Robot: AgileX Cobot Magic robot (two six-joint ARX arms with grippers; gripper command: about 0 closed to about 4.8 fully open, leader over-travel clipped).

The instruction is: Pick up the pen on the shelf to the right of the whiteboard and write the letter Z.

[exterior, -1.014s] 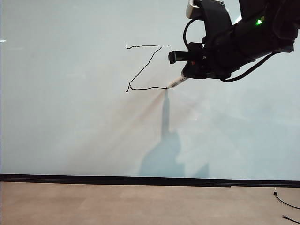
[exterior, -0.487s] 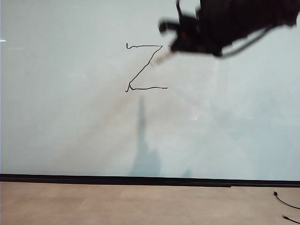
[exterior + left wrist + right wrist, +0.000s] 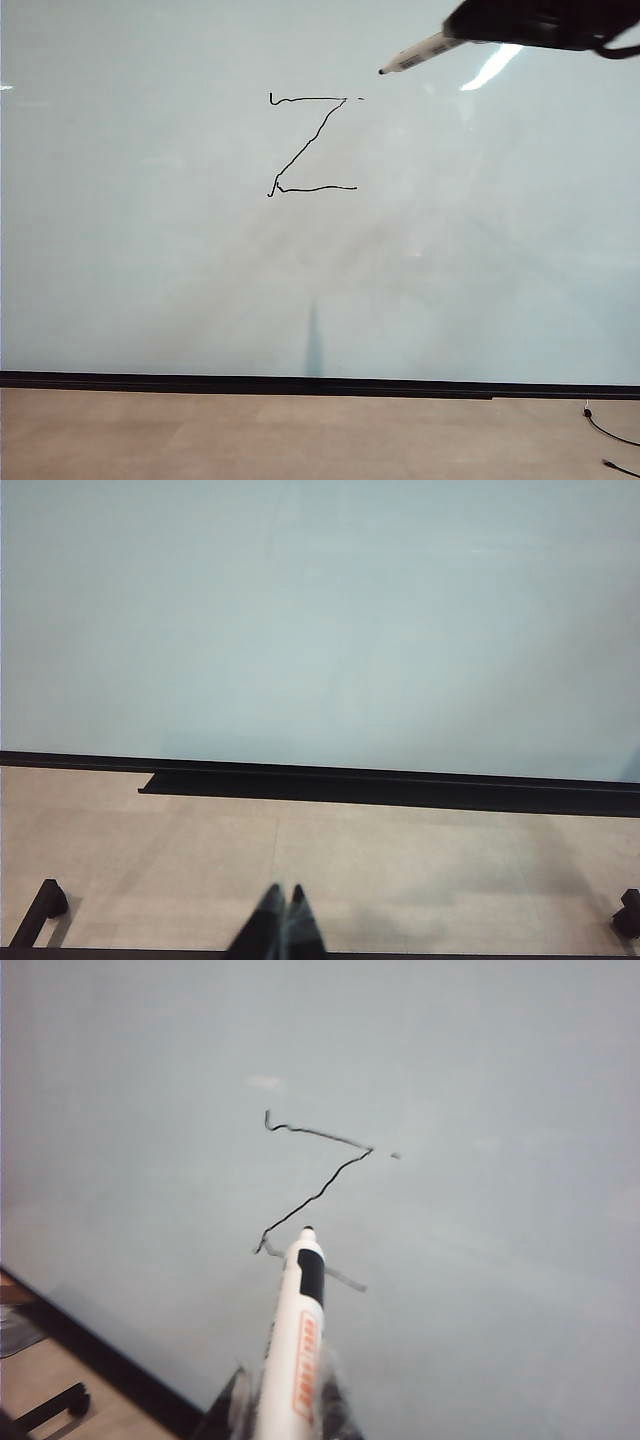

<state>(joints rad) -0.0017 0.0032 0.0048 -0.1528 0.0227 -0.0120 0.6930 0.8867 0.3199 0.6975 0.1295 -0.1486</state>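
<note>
Cataloguing: one moment, three views.
Right gripper (image 3: 285, 1415): seen at the exterior view's top right edge, fingers clamped on the pen.
Pen (image 3: 415, 55): held off the board, tip aimed up-right of the Z.
Z (image 3: 312, 143): drawn in black on the upper board, complete.
Board (image 3: 150, 250): found upright, black strip along its base.
Left gripper (image 3: 279, 925): kept low over the floor (image 3: 420, 880), fingers pressed together, nothing held.

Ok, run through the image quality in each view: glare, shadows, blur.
Exterior view: a bright glare streak on the whiteboard beside the right claw; a faint narrow shadow low on the board; the letter Z is crisp. Right wrist view: soft overall, the pen slightly blurred near the camera. Left wrist view: evenly lit, the left claw dark and blurred at the frame edge.
</note>
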